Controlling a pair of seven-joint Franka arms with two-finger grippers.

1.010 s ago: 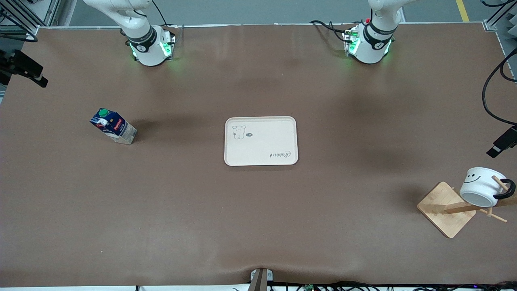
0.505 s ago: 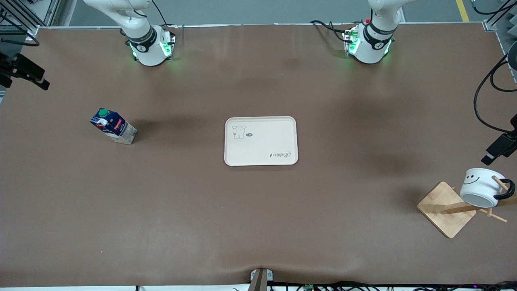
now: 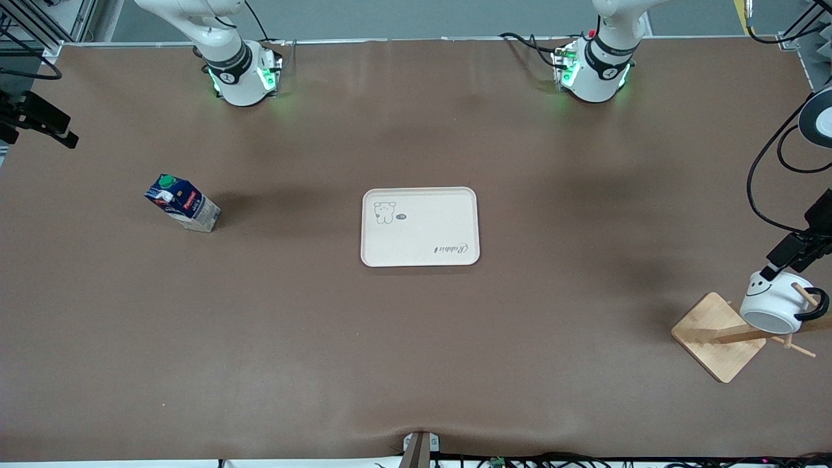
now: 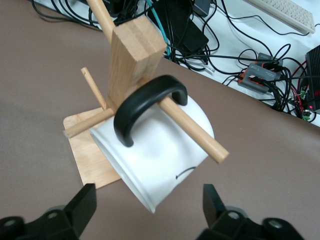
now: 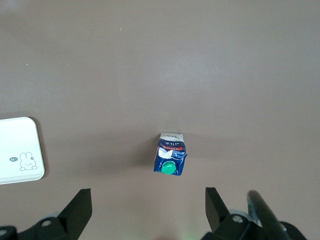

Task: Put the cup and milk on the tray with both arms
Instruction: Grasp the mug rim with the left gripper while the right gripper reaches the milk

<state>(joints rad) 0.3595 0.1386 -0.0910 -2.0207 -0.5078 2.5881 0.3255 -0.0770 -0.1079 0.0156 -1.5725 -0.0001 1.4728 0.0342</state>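
The white smiley cup (image 3: 777, 301) hangs by its black handle on a peg of a wooden rack (image 3: 715, 335) at the left arm's end of the table. My left gripper (image 3: 782, 259) hovers just above it, open. In the left wrist view the gripper (image 4: 149, 210) is open, with the cup (image 4: 165, 150) tilted and its rim between the fingers, untouched. The milk (image 3: 182, 203) stands toward the right arm's end. My right gripper (image 5: 147, 207) is open, high over the table beside the milk (image 5: 170, 159). The cream tray (image 3: 420, 226) lies mid-table, with nothing on it.
The rack's post (image 4: 132, 55) and pegs stick out around the cup. Cables and electronics (image 4: 260, 75) lie past the table edge close to the rack. A corner of the tray (image 5: 17, 150) shows in the right wrist view.
My left gripper has come down and toward the cup, from well above it to just over it. The right gripper has barely shifted. Cup, milk and tray have not moved.
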